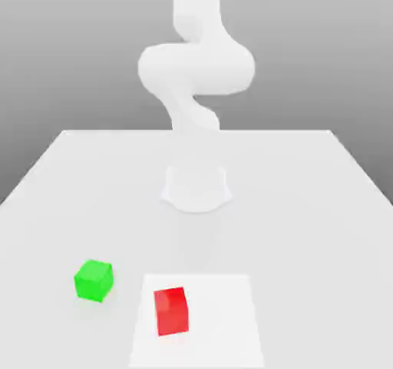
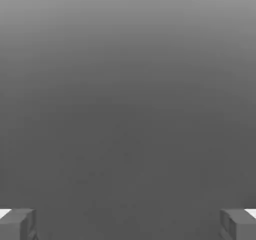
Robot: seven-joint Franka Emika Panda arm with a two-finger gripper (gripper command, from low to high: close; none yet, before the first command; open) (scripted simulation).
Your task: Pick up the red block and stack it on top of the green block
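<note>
From here, the green block (image 1: 94, 281) sits near left on the table (image 1: 307, 229). Right of it, the red block (image 1: 171, 311) rests on the pale square (image 1: 222, 321); it looks light, stiff, probably not fragile, maybe slightly slippery. I'd pinch 2 opposite side faces, midway. The gripper (image 2: 128, 225) stands wide apart, empty. No readable writing or labels.

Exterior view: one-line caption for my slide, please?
Bright red matte cube on a white square patch, bright green matte cube beside the patch, white arm behind.
</note>
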